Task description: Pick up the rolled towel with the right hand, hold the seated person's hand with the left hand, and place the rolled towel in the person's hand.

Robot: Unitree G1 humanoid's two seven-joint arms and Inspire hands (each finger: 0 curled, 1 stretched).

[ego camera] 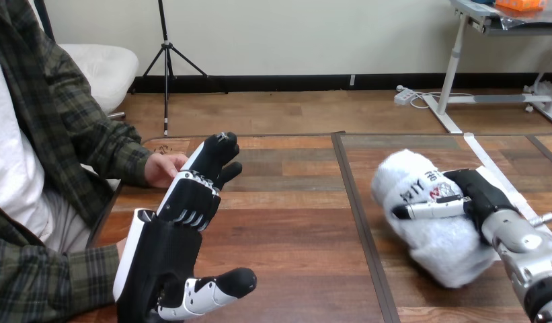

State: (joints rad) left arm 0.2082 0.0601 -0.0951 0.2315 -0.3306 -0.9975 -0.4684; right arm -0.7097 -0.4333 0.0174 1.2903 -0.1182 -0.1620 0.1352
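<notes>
**Towel in the right hand's grasp, left hand flat-fingered by the person's hand**

The rolled towel (pixel 431 235), white and fluffy, is at the right of the frame, over the right-hand panel of the wooden table (pixel 293 222), running from the middle right down toward the lower right. The right hand (pixel 476 195) has it from the right side: its black palm is against the roll and a black-and-white finger (pixel 431 209) is curled across the towel's upper face, clamped on it. Whether the towel's underside touches the wood cannot be told. The silver right forearm (pixel 528 252) comes in from the lower right corner.

A dark strip (pixel 364 229) between the table's panels runs just left of the towel.

Well apart from the towel, at the lower left, the left hand (pixel 172 249) reaches up the frame with its fingers straight and close together and its thumb (pixel 219 288) spread out to the right. Its fingertips (pixel 219 151) lie just beside the person's hand (pixel 162 168), at the table's left edge in the middle left of the frame; whether they touch cannot be told.
</notes>
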